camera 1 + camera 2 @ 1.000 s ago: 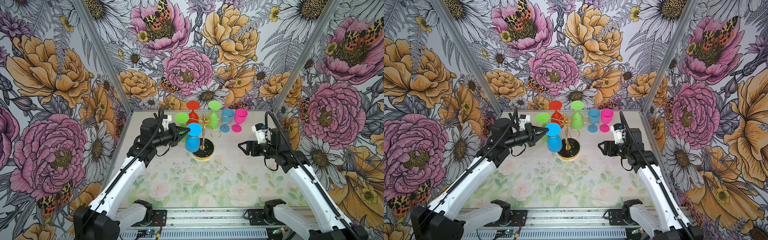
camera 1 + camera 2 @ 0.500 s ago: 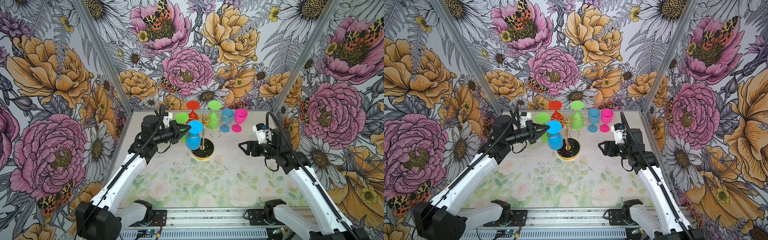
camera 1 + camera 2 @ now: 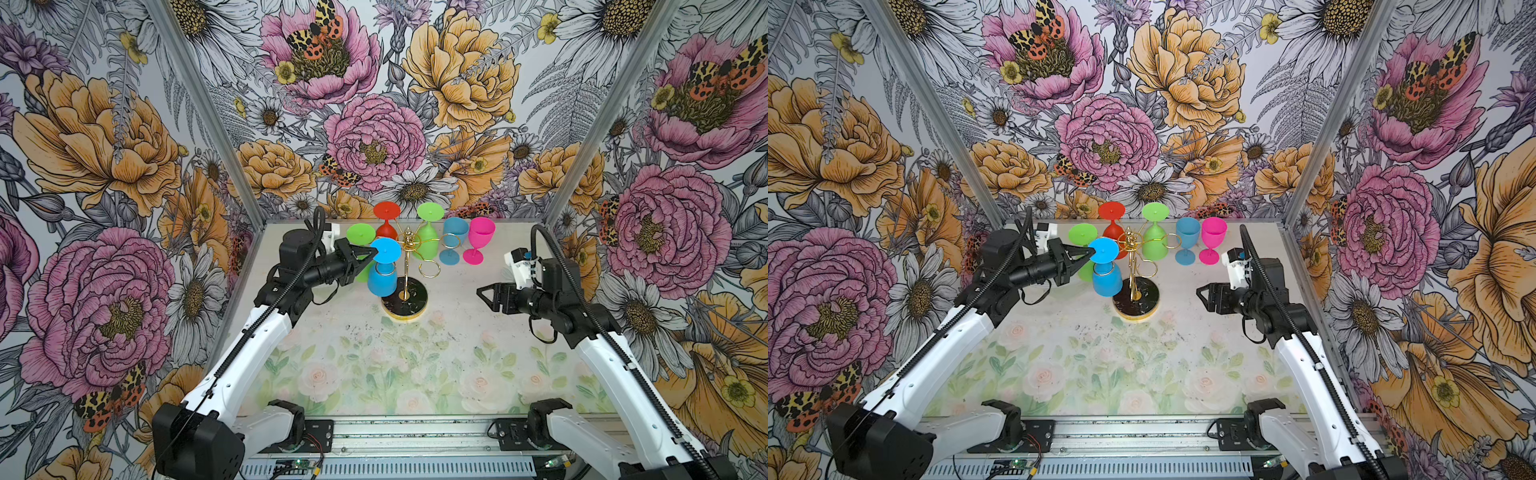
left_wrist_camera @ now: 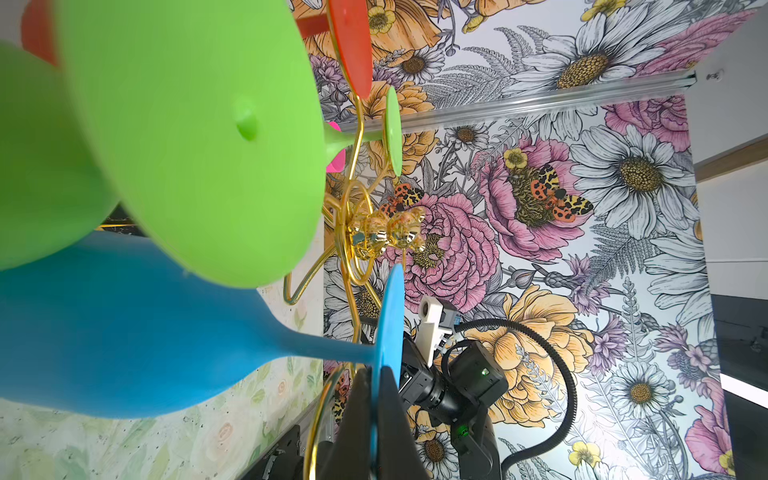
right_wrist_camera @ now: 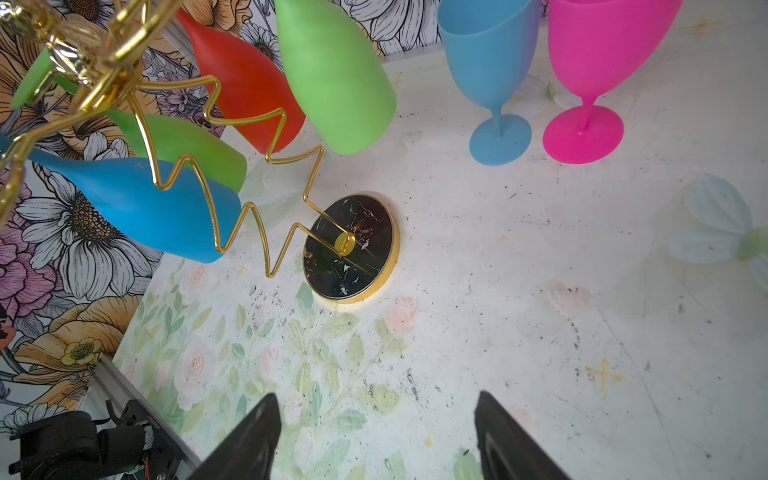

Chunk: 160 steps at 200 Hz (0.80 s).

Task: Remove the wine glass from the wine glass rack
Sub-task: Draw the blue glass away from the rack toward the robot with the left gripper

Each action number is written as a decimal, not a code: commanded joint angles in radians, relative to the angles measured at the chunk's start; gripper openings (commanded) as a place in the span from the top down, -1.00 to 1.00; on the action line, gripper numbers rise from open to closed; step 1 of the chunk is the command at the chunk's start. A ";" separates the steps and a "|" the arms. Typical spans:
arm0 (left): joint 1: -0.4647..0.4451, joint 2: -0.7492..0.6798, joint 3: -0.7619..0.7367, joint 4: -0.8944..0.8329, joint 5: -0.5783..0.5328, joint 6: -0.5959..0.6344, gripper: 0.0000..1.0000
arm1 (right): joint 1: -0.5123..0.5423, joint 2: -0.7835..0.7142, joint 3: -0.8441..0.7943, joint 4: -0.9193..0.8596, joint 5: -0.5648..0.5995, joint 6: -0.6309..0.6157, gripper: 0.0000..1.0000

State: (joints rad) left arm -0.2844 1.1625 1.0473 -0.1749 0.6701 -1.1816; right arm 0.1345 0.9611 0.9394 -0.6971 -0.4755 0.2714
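The pale, flower-printed table (image 3: 415, 374) carries everything. Toward its back stands the wine glass rack (image 3: 411, 300), a thin gold wire stand with a zigzag central pole, looped arms on top and a round black gold-rimmed base.

Four plastic glasses hang from it bowl-down. A bright blue wine glass (image 3: 382, 281) is on the near-left arm and a lime green wine glass (image 3: 360, 235) on the far-left arm. A red wine glass (image 3: 386, 228) and a second lime green glass (image 3: 428, 245) hang at the back. A light blue goblet (image 3: 455, 232) and a hot pink goblet (image 3: 481, 235) stand upright side by side on the table, just right of the rack.

The left hand (image 3: 371, 255) is shut on the rim of the blue wine glass's flat round foot. The left wrist view shows black fingers (image 4: 359, 415) on either face of the disc. The stem sits in its wire loop, so the glass is gripped but not yet free. The right hand (image 3: 484, 296) hovers well apart to the right, wide open and holding nothing.

The step in hand looks like the pull-off. Next, the foot probably has to be drawn outward from the pole, kept level so the stem slips out of the loop. I cannot tell where that loop opens. The light rack may drag or tip, and the lime green wine glass hangs just beside the left hand.
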 commanded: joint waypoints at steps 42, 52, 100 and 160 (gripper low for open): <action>0.020 -0.067 -0.023 0.015 -0.029 -0.022 1.00 | 0.010 0.002 0.017 0.024 -0.002 -0.007 -0.48; 0.025 -0.082 -0.028 0.005 -0.028 -0.019 1.00 | 0.009 0.006 0.020 0.025 -0.002 -0.008 -0.48; 0.047 -0.175 -0.077 -0.050 -0.062 0.010 1.00 | 0.010 0.019 0.030 0.027 -0.017 -0.005 -0.48; 0.069 -0.267 -0.072 -0.227 -0.039 0.149 1.00 | 0.011 0.016 0.032 0.028 -0.031 0.002 -0.49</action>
State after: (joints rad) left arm -0.2291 0.9356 0.9699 -0.3061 0.6323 -1.1343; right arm 0.1345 0.9802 0.9398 -0.6971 -0.4854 0.2718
